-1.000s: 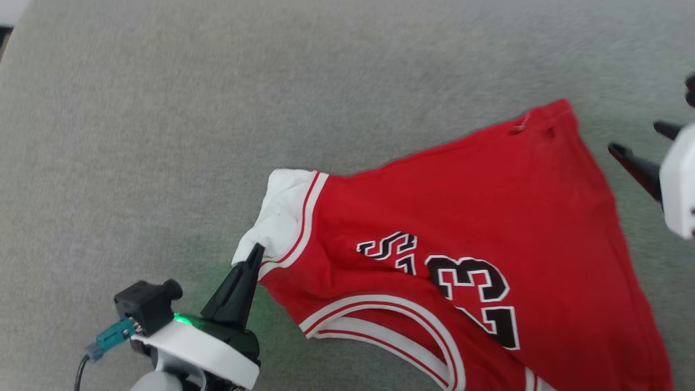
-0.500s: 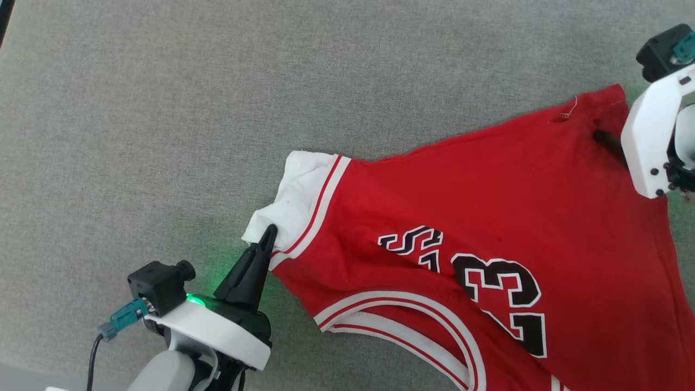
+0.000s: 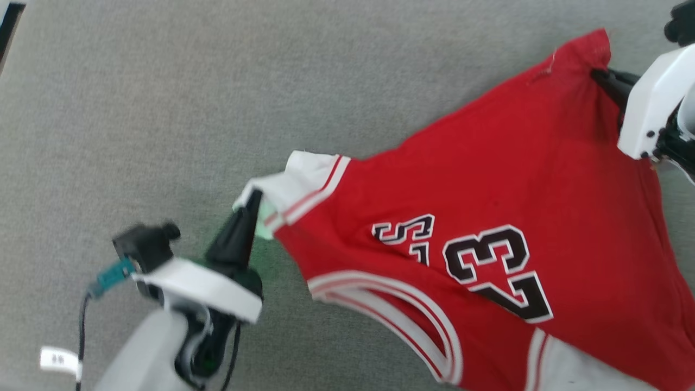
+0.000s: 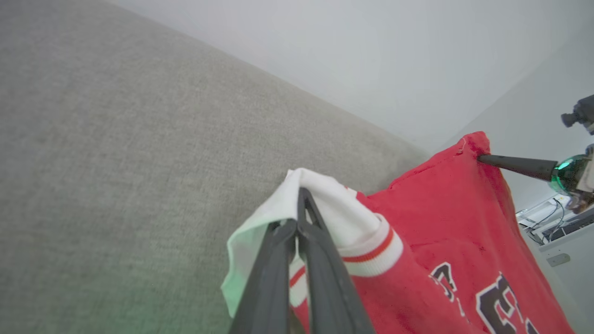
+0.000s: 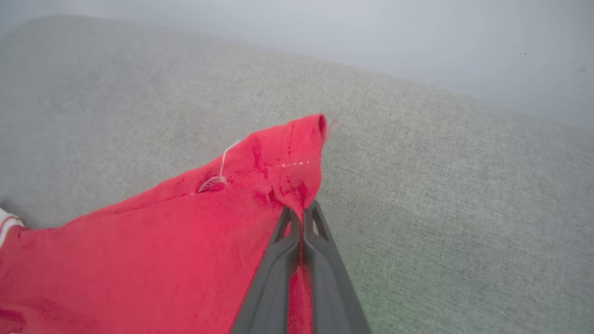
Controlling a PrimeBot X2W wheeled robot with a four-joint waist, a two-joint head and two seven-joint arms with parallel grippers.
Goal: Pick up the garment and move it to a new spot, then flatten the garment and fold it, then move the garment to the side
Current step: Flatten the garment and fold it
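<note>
materials and finish, as seen

garment (image 3: 488, 179): soft red knit cloth, matt, faintly fuzzy. trim (image 3: 312, 184): ribbed white-and-red knit. lettering (image 3: 488, 260): flat, smooth, black with a white edge. loose white thread (image 5: 224, 160) at the stitched hem. covering (image 3: 163, 81) beneath: grey woven cloth, coarse, matt. left gripper (image 3: 254, 194) and right gripper (image 5: 301, 211): dark, matt, plastic-looking fingers. wrist shell (image 3: 201, 288): white, smooth, slight sheen.

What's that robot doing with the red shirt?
The robot holds a red number 23 jersey by two ends. Its left gripper is shut on the white shoulder end, its right gripper on a red hem corner. The jersey stretches between them over the grey cloth surface.
</note>
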